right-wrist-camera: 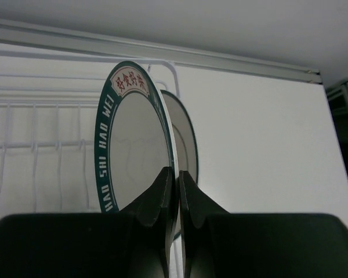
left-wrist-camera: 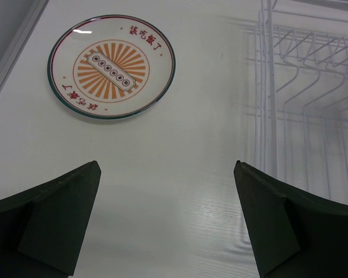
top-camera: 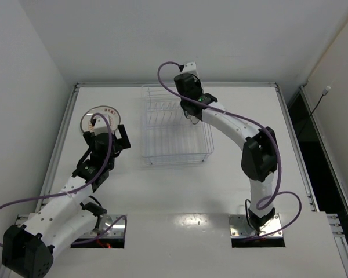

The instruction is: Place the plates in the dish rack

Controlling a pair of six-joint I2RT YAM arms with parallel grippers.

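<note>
Right wrist: our right pincer [right-wrist-camera: 175,174] clamps teal-rimmed plate [right-wrist-camera: 133,150] upright over dish rack [right-wrist-camera: 46,104]; we should lower straight between tines. Left pincer [left-wrist-camera: 167,168] gapes empty.

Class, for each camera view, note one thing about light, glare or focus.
Top external: even light; the pale dish rack barely stands out from the white table. Left wrist: glare on the upper-left rim of the sunburst plate; left fingers dark. Right wrist: lettering on the teal-rimmed plate is sharp; right fingers nearly black.
</note>
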